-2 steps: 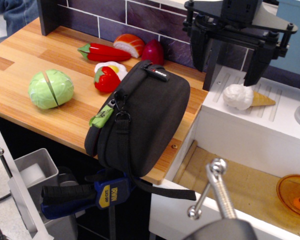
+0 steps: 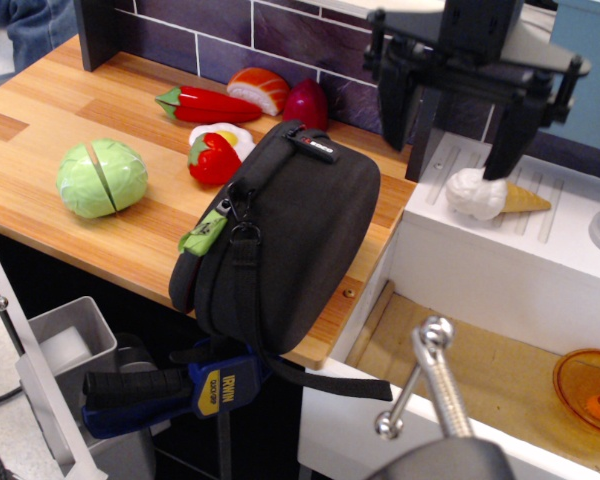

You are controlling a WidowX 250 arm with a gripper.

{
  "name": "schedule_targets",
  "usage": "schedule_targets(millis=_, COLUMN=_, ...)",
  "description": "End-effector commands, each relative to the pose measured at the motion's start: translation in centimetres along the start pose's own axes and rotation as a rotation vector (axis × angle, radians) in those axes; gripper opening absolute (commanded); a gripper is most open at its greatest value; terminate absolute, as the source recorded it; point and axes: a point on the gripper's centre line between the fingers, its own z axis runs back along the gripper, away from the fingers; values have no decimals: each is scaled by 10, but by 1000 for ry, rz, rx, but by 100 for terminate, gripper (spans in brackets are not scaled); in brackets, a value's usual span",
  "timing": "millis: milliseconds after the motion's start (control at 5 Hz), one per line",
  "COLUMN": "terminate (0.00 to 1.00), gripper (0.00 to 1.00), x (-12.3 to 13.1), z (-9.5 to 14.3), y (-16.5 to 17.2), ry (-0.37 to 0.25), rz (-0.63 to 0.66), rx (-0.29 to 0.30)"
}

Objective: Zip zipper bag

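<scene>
The zipper bag (image 2: 290, 240) is a large black rounded case standing at the front right edge of the wooden counter (image 2: 70, 110). Its lime-green zipper pull tab (image 2: 204, 233) hangs on the left side, its black strap (image 2: 320, 378) trails below the counter edge, and a small red-and-white label (image 2: 318, 149) sits on the top handle. My gripper (image 2: 465, 150) is open, high at the upper right, well apart from the bag, with its fingers hanging above the white sink unit. It holds nothing.
Toy foods lie behind the bag: a green cabbage (image 2: 102, 178), red peppers (image 2: 205, 103), an egg (image 2: 225, 135), salmon sushi (image 2: 259, 89). An ice cream cone (image 2: 490, 195) lies on the white drainboard (image 2: 570, 215). A blue clamp (image 2: 170, 388) sits below the counter. A faucet (image 2: 435, 375) rises at the front.
My gripper has shifted slightly and its fingers stand a little closer together. The bag and the toys have not moved.
</scene>
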Motion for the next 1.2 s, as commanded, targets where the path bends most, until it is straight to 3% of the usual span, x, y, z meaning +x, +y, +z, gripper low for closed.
schedule_targets(millis=0, terminate=0, gripper=100, x=-31, z=32, y=42, ry=-12, rz=-100, rx=-15)
schedule_targets(millis=400, terminate=0, gripper=100, x=-73, z=24, y=107, ry=33, rz=-195, rx=-7)
schedule_targets(millis=1000, terminate=0, gripper=100, x=-81, z=-11, y=122, ry=32, rz=-244, rx=4)
